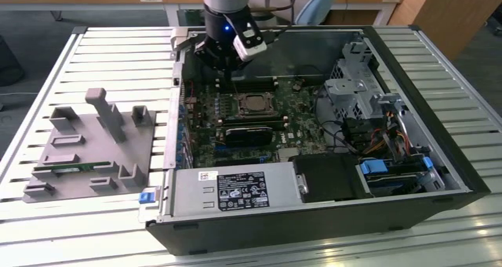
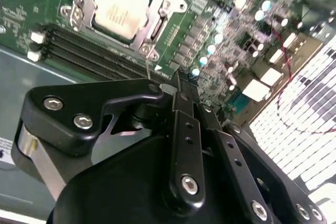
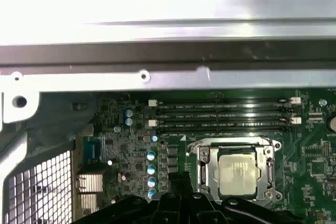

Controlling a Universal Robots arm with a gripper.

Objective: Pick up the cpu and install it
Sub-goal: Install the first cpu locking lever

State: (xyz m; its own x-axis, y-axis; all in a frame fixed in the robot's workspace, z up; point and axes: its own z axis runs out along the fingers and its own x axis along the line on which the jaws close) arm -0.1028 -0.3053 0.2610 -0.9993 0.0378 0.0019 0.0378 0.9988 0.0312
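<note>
hand clenched empty, hovering near the cpu seated in its socket.

Even, bright daylight fills the exterior view, and the white slatted metal table shines. The open black computer case holds a shadowed interior. In the first wrist view, glare washes out the slatted metal table beyond the case. In the second wrist view, the far green circuit board is blurred.
</note>
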